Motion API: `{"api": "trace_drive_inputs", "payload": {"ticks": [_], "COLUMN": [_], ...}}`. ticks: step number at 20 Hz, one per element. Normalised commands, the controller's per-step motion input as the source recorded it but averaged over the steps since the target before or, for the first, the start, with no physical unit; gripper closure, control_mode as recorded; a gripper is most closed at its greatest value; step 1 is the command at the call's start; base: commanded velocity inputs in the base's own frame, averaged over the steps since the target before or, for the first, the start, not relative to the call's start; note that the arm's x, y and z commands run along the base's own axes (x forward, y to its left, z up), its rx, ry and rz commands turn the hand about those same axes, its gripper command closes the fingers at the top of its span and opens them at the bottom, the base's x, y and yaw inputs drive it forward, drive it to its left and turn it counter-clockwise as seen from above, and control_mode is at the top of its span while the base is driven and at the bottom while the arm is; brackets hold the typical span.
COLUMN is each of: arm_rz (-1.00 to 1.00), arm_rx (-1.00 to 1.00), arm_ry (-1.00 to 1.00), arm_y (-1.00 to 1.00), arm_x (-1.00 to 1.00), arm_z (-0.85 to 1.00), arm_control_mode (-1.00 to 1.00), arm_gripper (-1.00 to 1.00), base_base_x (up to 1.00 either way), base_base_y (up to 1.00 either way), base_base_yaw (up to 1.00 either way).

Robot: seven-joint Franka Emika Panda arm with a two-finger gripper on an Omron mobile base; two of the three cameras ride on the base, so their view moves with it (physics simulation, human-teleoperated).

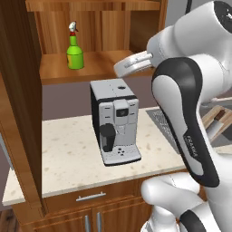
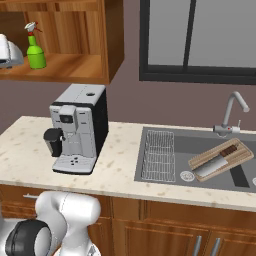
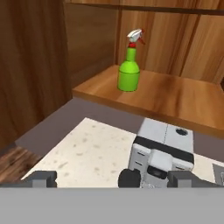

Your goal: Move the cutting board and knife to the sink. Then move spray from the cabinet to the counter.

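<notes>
Spray (image 3: 129,70), green bottle with red collar and white trigger nozzle, stands upright on the bottom shelf of the open wooden cabinet (image 3: 175,94), ahead of the claw (image 3: 112,178) and above it, well apart, nothing touching it. Claw's two dark fingertips (image 3: 43,178) are spread wide with nothing between them; it hangs in the air over the counter (image 3: 87,148), pointed at the shelf. In the left base view the white hand sits at shelf-edge height, right of the spray (image 1: 74,53). Just below and in front of the claw: grey and black coffee machine (image 3: 162,157) on the speckled counter, under the cabinet shelf. Farther off to the claw's right, in the right base view, the dark two-basin sink (image 2: 200,150) holds the cutting board (image 2: 222,156), leaning tilted in the basin, with the knife (image 2: 216,162) lying on top of it, dark handle toward the faucet (image 2: 231,112). Wire rack (image 2: 159,155) sits in the left basin, beside the board.
</notes>
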Motion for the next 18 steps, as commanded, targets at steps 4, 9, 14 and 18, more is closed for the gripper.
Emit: {"api": "trace_drive_inputs", "payload": {"ticks": [4,9,14,18], "arm_rz": [0.0,0.0,0.0,0.0], "arm_rx": [0.0,0.03,0.05,0.05], "arm_ry": [-0.29,-0.12,0.0,0.0], "arm_y": [0.03,0.0,0.0,0.0], "arm_x": [0.0,0.12,0.15,0.09], "arm_z": [-0.05,0.0,0.0,0.0], "arm_control_mode": [-1.0,-1.0,-1.0,-1.0], "arm_gripper": [-1.0,-1.0,-1.0,-1.0], "base_base_x": [0.0,0.0,0.0,0.0], "base_base_y": [0.0,0.0,0.0,0.0], "base_base_yaw": [0.0,0.0,0.0,0.0]}}
